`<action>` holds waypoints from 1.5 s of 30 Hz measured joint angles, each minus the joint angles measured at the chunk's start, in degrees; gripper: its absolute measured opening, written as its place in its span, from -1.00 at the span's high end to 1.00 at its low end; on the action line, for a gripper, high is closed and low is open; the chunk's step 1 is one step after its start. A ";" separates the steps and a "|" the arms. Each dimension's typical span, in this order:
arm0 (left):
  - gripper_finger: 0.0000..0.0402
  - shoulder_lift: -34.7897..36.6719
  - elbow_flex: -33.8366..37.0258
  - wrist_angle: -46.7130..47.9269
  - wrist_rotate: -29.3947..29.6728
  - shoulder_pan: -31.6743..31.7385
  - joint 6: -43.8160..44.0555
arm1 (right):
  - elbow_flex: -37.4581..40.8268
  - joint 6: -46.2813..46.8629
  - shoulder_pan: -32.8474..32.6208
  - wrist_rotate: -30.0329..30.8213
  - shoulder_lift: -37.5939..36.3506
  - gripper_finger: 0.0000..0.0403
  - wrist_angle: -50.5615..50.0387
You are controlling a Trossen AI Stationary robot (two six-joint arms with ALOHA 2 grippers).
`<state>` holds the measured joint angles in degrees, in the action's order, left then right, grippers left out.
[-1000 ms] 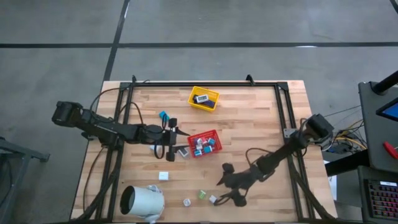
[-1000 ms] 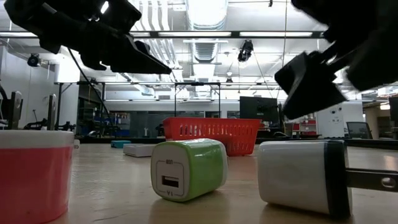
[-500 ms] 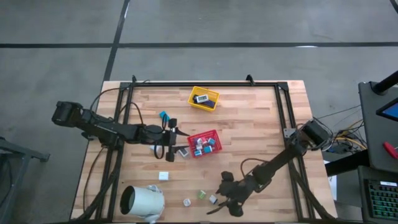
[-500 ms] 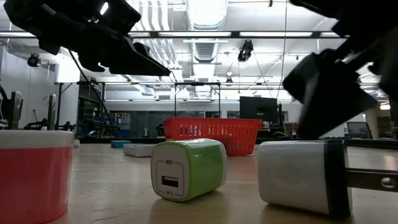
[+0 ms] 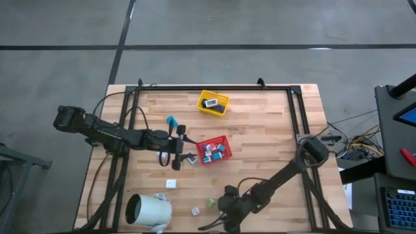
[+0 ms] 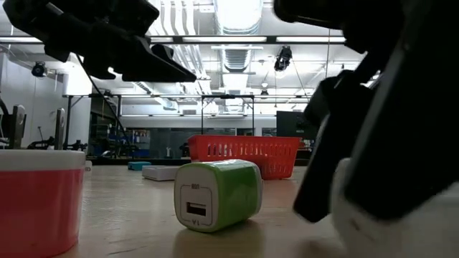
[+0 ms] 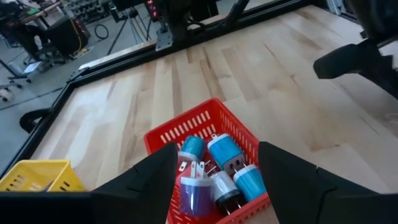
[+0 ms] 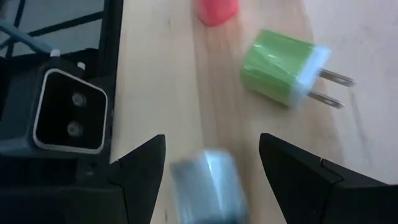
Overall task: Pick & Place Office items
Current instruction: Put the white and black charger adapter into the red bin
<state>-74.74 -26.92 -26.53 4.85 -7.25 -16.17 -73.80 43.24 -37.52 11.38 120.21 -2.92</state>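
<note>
Two open fingers of the right gripper straddle a white charger near the green charger, so an off-centre squeeze could flick it away, while the left gripper, open and empty, hangs above the red tray of chargers.
</note>
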 joint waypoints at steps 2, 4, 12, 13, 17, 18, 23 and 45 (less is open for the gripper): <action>-0.13 0.01 0.00 -0.01 -0.56 0.00 -0.18 | -2.30 0.25 -0.05 0.12 1.21 -0.27 -2.48; -0.13 0.02 0.00 0.25 -0.81 0.00 -0.39 | -4.44 0.26 -0.10 0.35 1.90 -0.27 -6.05; -0.13 0.02 0.02 0.50 -1.01 0.00 -0.82 | -5.62 0.17 -0.49 1.06 0.87 -0.27 -10.27; -0.13 0.02 0.02 0.54 -1.01 0.00 -0.82 | -5.62 0.19 -0.58 1.04 0.80 -0.27 -10.31; -0.13 0.02 0.02 0.67 -1.01 0.00 -0.82 | -5.55 0.29 -1.10 0.86 0.80 -0.27 -10.79; -0.13 0.02 0.02 0.67 -1.01 0.00 -0.82 | -5.55 0.35 -1.22 0.82 0.80 -0.27 -10.76; -0.13 0.02 0.02 0.64 -1.01 0.00 -0.82 | -5.55 1.87 -1.65 0.78 0.80 -0.27 -13.00; -0.13 0.00 0.04 0.62 -1.01 0.01 -0.73 | -5.42 2.22 -2.00 2.28 0.77 0.19 -14.89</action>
<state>-74.74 -26.87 -25.91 3.84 -7.24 -16.90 -79.22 45.46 -39.53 13.66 120.99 -17.80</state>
